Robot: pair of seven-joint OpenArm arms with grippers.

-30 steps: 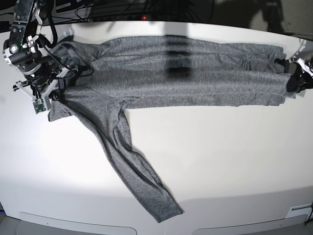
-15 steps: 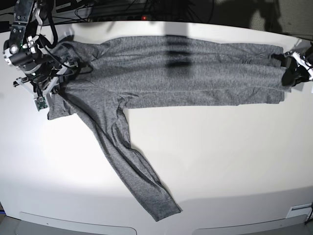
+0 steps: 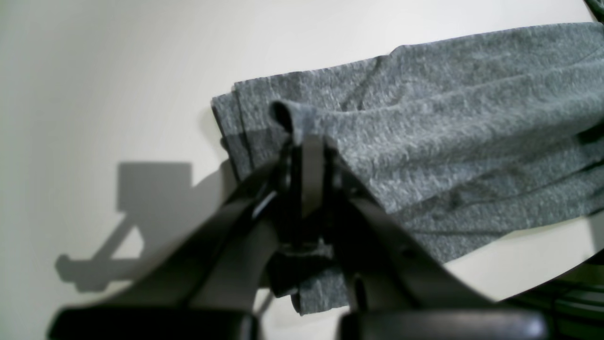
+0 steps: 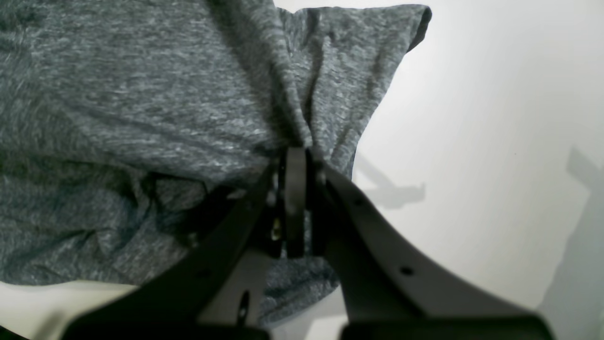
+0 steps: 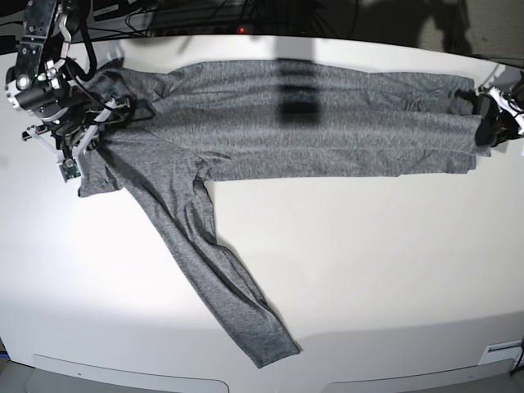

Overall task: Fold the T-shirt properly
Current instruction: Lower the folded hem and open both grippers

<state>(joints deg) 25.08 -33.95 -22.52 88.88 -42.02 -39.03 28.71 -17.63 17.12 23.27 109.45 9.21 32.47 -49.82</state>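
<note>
Since the earlier base views, the T-shirt (image 5: 295,119) has been drawn slightly toward the far edge of the table (image 5: 368,270): its near hem and shoulder corner sit farther back, and the loose sleeve has been dragged along. The garment is laid in a long folded band across the far side, one sleeve trailing toward the near edge. The right gripper (image 4: 295,156) is seen clamped on the shoulder end, and the left gripper (image 3: 309,141) is clamped on a pinch of the hem end. The band is judged to be held taut for repositioning; the sleeve remains unfolded.
</note>
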